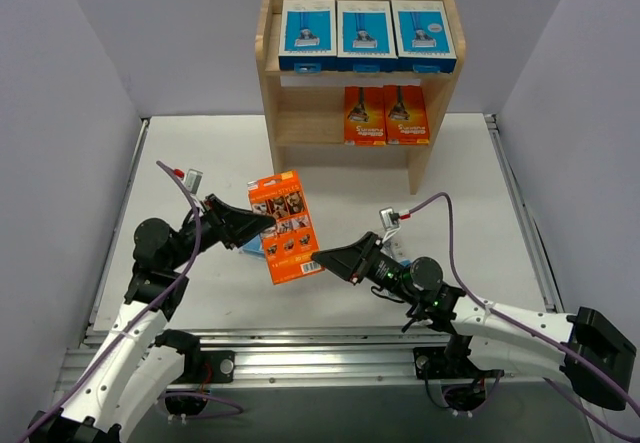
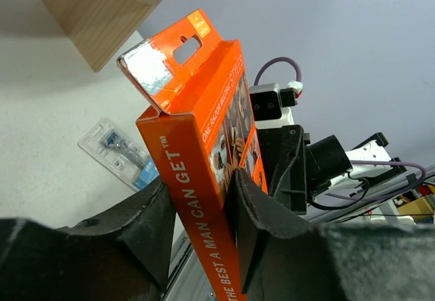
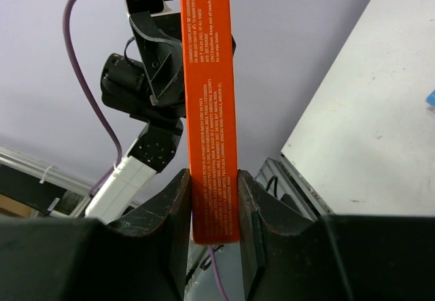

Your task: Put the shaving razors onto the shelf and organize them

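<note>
Left pincer (image 2: 204,202): closing on the orange box (image 2: 194,117), fingers (image 2: 139,226) pressing its two broad faces near one long edge. It is gripping nothing else.

Right pincer (image 3: 214,196): clamping the same box at the opposite lower corner, jaws drawn in tight against the faces so the narrow side is facing its camera.

Orange box (image 1: 285,225): hanging tilted in the air above the worktop (image 1: 200,163), between the two arms and well short of the shelf (image 1: 268,83). With both pincers gripping it at once, a hand-over or a re-grip is probably going on, to turn the pack upright before shelving.

- Writing: "THE BEST A MAN CAN GET" is running down the side in white. A line starting "ONE RAZOR" is only partly legible. The small print on the narrow side is too fine to read. No brand name is showing.
- Hang tab at the top end is showing a silvery inner face.

Blister pack (image 2: 119,153): lying flat on the worktop below the box, blue label unreadable, waiting its turn.

Blue boxes (image 1: 366,35): three standing side by side on the top tier, fronts out.

Shelved orange boxes (image 1: 386,115): two standing together at the right of the middle tier. Like is being grouped with like, so the spot beside them seems the likely slot.
</note>
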Tool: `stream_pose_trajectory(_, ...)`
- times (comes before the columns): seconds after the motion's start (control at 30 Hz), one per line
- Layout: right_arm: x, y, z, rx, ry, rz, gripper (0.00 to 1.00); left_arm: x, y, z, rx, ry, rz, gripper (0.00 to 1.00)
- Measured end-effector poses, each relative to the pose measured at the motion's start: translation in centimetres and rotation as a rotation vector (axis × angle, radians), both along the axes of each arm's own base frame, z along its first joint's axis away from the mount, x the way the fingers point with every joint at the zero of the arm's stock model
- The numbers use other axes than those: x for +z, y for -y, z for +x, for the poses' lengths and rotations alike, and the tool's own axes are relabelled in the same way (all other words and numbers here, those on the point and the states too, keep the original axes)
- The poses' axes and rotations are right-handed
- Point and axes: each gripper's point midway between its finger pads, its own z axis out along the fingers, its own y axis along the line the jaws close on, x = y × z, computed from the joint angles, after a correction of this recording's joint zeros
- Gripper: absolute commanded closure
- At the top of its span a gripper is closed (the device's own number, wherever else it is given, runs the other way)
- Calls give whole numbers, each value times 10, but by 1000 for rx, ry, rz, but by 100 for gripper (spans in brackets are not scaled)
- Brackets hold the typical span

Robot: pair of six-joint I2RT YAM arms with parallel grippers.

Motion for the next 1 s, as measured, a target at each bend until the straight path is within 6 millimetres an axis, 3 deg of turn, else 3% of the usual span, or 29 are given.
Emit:
stream_pose_trajectory(0.07,2,-1,1,6,6,13,100,6,-2,-2,7,22,-9,80)
stream_pose_trajectory(0.1,2,-1,1,9,7,15,95,7,-2,-2,10,28,-11,83)
stream_pose_trajectory(0.13,2,-2,2,11,8,17,75,8,-3,-2,15,31,-10,88)
stream_pose_trajectory(0.23,-6,-3,7,2,-17,-4,35,7,-3,-5,12,51,12,88)
stream_pose_trajectory(0.33,-27,0,21,-42,-71,-68,23,9,-4,-9,5,91,88,90)
stream_pose_trajectory(0.47,-37,11,35,-102,-117,-120,20,30,-16,-4,81,199,237,96)
stream_pose_trajectory(0.63,-17,25,45,-160,-120,-130,26,57,-26,-2,187,371,392,98)
stream_pose_trajectory(0.8,11,34,51,-196,-113,-141,32,44,-35,1,248,464,549,98)
stream_pose_trajectory(1.0,51,34,55,-202,-113,-160,41,30,-27,-5,194,628,710,98)
